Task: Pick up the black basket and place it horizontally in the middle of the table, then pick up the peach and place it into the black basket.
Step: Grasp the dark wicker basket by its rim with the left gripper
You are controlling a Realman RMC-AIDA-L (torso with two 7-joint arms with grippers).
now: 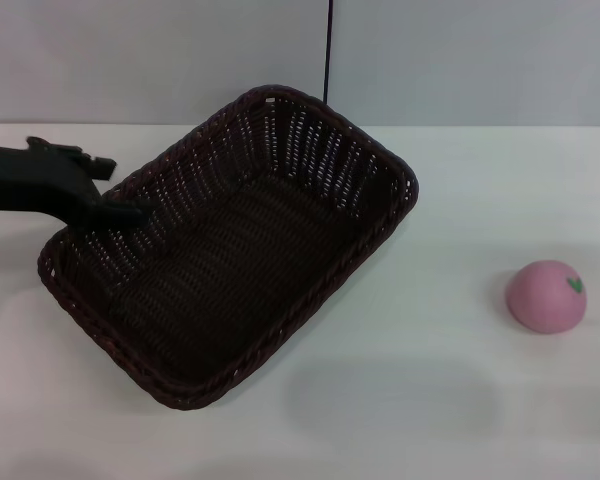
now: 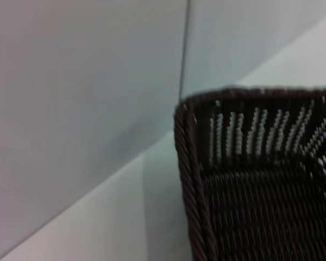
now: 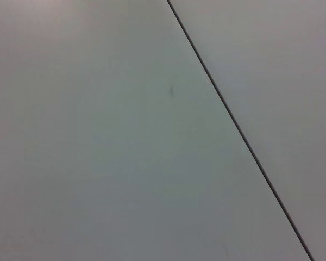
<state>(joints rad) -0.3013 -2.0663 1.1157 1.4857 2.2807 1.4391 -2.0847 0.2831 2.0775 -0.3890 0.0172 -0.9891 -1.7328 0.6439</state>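
Note:
The black basket point(image 1: 230, 250) lies at a slant on the white table point(image 1: 460, 200), left of the middle, one corner towards the back wall. My left gripper point(image 1: 120, 210) reaches in from the left and sits at the basket's left rim, its tip over the braided edge. The left wrist view shows a corner of the basket point(image 2: 250, 179) close up, with the wall behind it. The peach point(image 1: 547, 296) rests on the table at the right, apart from the basket, its green leaf mark facing up and to the right. My right gripper is out of view.
A grey wall point(image 1: 460, 60) with a dark vertical seam point(image 1: 328, 50) stands right behind the table. The right wrist view shows only a plain grey panel point(image 3: 125, 163) with a dark seam line point(image 3: 239, 130).

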